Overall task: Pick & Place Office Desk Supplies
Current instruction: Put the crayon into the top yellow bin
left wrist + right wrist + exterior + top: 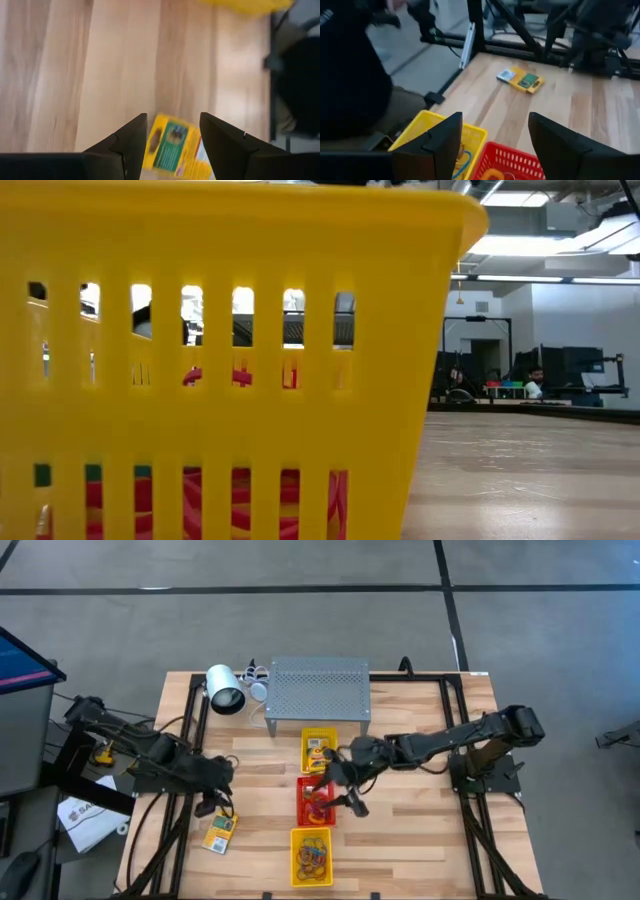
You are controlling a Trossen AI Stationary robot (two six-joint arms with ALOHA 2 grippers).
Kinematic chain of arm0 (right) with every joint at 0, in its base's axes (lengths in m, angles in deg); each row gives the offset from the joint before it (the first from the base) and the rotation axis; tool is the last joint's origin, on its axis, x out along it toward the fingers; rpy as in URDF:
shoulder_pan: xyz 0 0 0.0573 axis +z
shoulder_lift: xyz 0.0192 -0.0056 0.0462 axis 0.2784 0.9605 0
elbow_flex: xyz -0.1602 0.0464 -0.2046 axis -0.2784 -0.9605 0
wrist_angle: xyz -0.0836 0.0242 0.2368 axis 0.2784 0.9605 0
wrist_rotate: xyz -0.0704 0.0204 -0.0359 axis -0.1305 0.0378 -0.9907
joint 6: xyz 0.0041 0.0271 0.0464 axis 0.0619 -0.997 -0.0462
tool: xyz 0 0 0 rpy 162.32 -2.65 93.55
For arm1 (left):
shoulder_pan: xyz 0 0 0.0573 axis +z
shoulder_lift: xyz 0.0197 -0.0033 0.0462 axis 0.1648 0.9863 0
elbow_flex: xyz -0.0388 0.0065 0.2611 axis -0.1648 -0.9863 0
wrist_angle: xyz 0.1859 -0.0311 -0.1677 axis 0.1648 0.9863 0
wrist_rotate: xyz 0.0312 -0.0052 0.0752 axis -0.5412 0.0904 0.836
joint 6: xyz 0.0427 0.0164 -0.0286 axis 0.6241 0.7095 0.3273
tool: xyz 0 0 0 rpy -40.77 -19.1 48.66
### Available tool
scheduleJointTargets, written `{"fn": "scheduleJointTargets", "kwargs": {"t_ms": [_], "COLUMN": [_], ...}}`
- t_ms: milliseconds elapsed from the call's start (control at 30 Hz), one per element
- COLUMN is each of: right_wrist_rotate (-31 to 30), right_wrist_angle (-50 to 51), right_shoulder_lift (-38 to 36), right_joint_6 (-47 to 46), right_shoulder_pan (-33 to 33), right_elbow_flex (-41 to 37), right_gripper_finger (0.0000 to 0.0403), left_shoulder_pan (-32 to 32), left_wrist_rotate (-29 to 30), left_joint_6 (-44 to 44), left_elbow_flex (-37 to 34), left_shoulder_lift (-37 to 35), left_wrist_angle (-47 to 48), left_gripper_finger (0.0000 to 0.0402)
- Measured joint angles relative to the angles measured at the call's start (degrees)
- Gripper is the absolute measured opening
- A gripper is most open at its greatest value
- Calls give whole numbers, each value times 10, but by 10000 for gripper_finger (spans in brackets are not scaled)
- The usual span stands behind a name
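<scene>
My left gripper (170, 145) spread wide, hovering over card packet (176, 147) on tabletop (100, 65), lower left of high view, lined up to grab. Right gripper (495, 145) wide, empty, above red tray (507, 162), centre frame.

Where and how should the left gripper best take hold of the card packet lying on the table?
The card packet lies flat on the wood, so come straight down and pinch across its narrow width. The open left gripper hangs right over it, fingers either side of one end.
</scene>
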Motion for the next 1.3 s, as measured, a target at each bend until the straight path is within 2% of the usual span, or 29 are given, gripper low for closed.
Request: {"fn": "scheduleJointTargets", "kwargs": {"t_ms": [233, 367, 533, 700, 867, 967, 1133, 1300], "right_wrist_rotate": [70, 79, 77, 77, 88, 109, 110, 111], "right_wrist_angle": [-199, -313, -427, -440, -435, -426, -395, -370], "right_shoulder_lift": [-24, -40, -49, -47, -47, -47, -47, -47], "right_joint_6": [-38, -64, -82, -97, -98, -98, -96, -94], "right_shoulder_pan": [-21, -18, -9, -2, 10, 16, 25, 38], "right_elbow_flex": [-108, -175, -238, -256, -255, -255, -255, -255], "right_gripper_finger": [223, 223, 223, 223, 223, 223, 223, 223], "left_shoulder_pan": [71, 113, 149, 187, 206, 204, 203, 172], "left_wrist_rotate": [-73, -116, -191, -203, -279, -291, -324, -374], "left_joint_6": [116, 127, 119, 101, 79, 67, 16, -94], "left_elbow_flex": [0, -1, 0, -19, -51, -54, -54, -54], "left_shoulder_lift": [60, 63, 70, 123, 203, 239, 254, 234], "left_wrist_angle": [-1, -17, -95, -75, -83, -84, -89, -90], "left_gripper_finger": [178, 178, 178, 178, 178, 178, 178, 178]}}
